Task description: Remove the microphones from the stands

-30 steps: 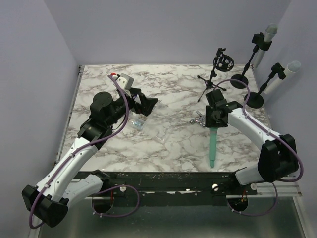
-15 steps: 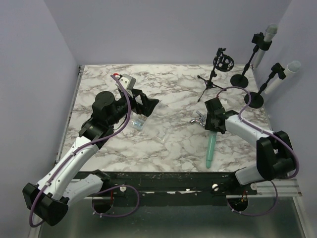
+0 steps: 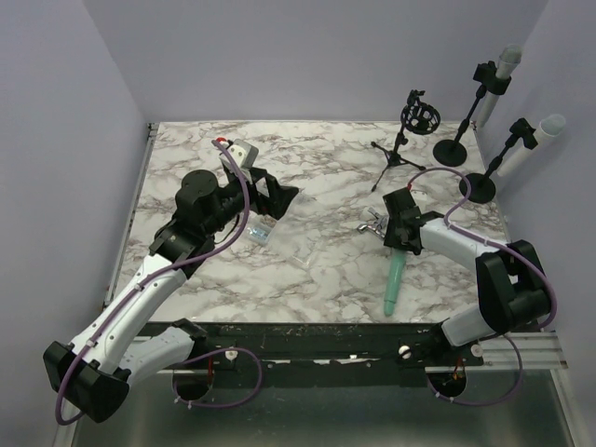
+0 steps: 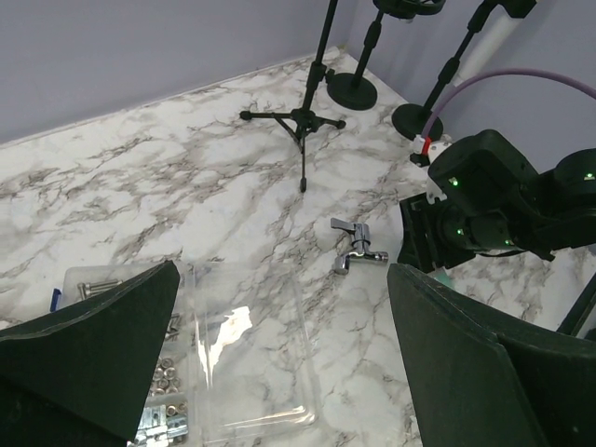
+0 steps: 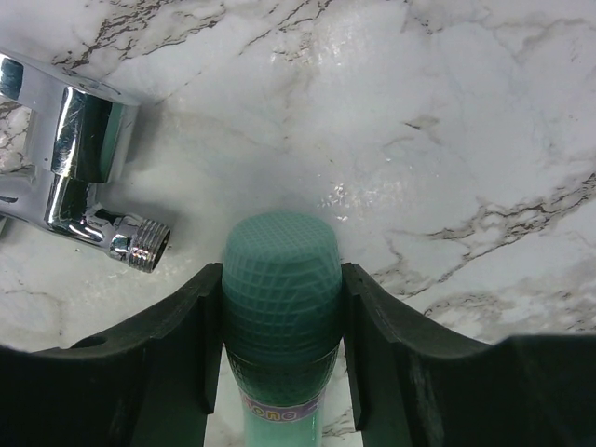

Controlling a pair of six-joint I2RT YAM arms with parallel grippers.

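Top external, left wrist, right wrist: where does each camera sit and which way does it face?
Top external: above and behind the bases, looking down on the marble table; both arms show, left gripper open, right gripper shut on the green microphone.
Left wrist: on the left arm, facing across the table toward the tripod stand and right arm; own fingers frame the view.
Right wrist: faces down at the tabletop; its fingers flank the microphone head.
Shared: all three show the chrome tap fitting.

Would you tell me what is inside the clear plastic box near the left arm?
Silver bolts and nuts sit at one end of the clear plastic box; a dark finger of the left tool covers part of that end.
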